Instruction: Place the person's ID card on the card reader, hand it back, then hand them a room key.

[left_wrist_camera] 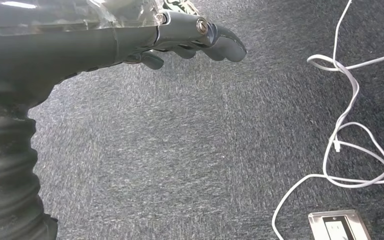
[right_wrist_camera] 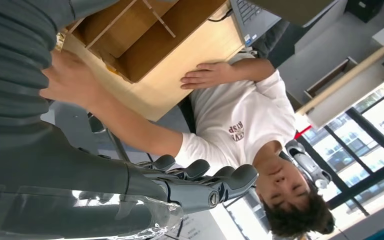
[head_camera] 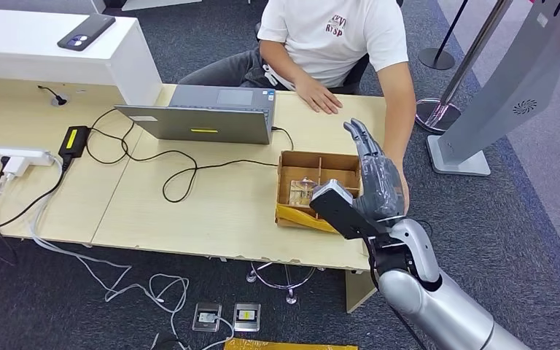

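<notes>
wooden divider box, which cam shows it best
The head view: the wooden divider box sits whole at the table's near right edge, its compartments open to the camera, the right hand raised beside it. The right wrist view catches a large part of the box, turned on its side. The left wrist view looks at carpet.

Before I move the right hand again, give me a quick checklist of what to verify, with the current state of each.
1. Right hand free to take a card: ok, raised over the table edge beside the wooden box, fingers out, nothing seen in it.
2. Person's hand near the robot's: ok, their arm reaches along the box to just behind the right hand.
3. ID card located: cannot tell, no card is plainly visible.
4. Card reader located: cannot tell.
5. Room keys in the box: cannot tell, something pale lies in one compartment.
6. Left hand out of the way: ok, hanging above the carpet.
</notes>
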